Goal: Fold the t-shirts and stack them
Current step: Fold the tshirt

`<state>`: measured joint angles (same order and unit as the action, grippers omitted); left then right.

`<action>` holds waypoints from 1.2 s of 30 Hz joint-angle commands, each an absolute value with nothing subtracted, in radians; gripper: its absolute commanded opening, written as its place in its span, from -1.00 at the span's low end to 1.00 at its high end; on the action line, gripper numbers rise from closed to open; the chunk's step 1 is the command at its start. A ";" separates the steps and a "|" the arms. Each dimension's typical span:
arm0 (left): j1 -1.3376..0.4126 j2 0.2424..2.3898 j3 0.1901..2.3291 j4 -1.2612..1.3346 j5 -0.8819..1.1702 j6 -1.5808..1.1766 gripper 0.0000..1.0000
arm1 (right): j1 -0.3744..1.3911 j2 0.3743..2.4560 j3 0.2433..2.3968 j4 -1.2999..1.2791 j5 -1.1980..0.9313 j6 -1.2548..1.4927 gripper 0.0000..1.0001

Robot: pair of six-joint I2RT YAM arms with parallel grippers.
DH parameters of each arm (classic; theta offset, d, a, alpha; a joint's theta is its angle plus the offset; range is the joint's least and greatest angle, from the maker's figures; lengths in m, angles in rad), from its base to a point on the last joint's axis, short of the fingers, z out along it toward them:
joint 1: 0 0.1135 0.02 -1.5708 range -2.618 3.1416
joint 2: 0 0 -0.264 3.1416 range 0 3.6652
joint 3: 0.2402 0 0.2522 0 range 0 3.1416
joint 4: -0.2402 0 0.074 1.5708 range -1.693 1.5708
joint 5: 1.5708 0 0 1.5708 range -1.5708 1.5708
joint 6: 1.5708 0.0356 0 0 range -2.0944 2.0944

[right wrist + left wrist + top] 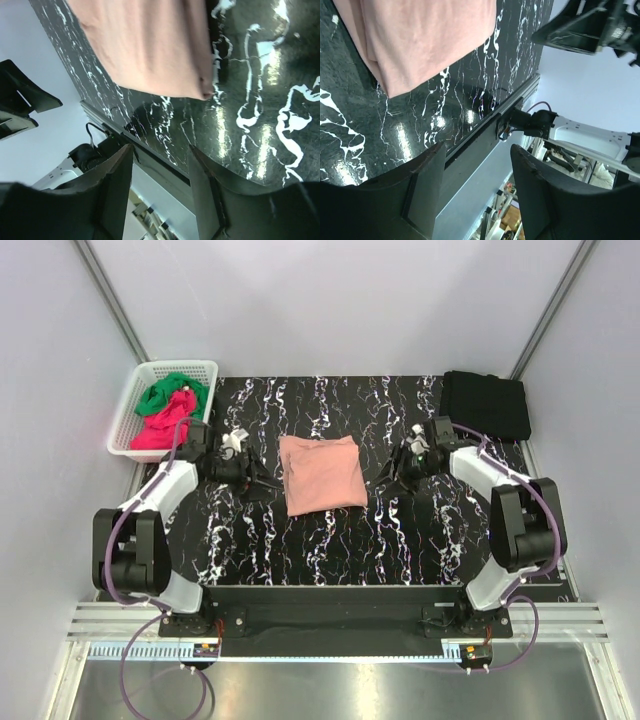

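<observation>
you have a white basket (127,430) well off to the far left of the salmon-pink t-shirt (322,473); inside it a green tee (172,392) is bunched at the farther end and a magenta-red tee (158,433) at the nearer end. the pink shirt lies folded into a flat rectangle on the marbled table (330,540). well off to its far right sits a black tee (487,405), probably folded, though it is too dark to be sure. your left gripper (264,481) is just beside the pink shirt's left edge and your right gripper (386,480) just beside its right edge. both have their jaws about half open with nothing between them, and both are clear of the cloth.
</observation>
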<state>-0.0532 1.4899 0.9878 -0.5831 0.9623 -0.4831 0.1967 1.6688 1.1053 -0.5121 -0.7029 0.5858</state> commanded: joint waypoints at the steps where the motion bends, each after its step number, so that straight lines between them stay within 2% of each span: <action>1: -0.048 1.520 0.933 -0.541 1.016 -0.471 0.18 | 0.183 1.709 1.045 -0.385 -0.776 0.591 0.10; 12: -0.046 1.701 0.930 -0.509 0.970 -0.440 0.17 | 0.172 1.868 1.092 -0.299 -0.810 0.549 0.13; 30: -0.009 1.995 1.229 -0.489 0.954 -0.498 0.14 | 0.100 2.222 1.348 -0.141 -0.936 0.638 0.13; 36: -0.009 2.088 1.315 -0.489 0.979 -0.514 0.13 | 0.101 2.279 1.391 -0.098 -1.020 0.672 0.12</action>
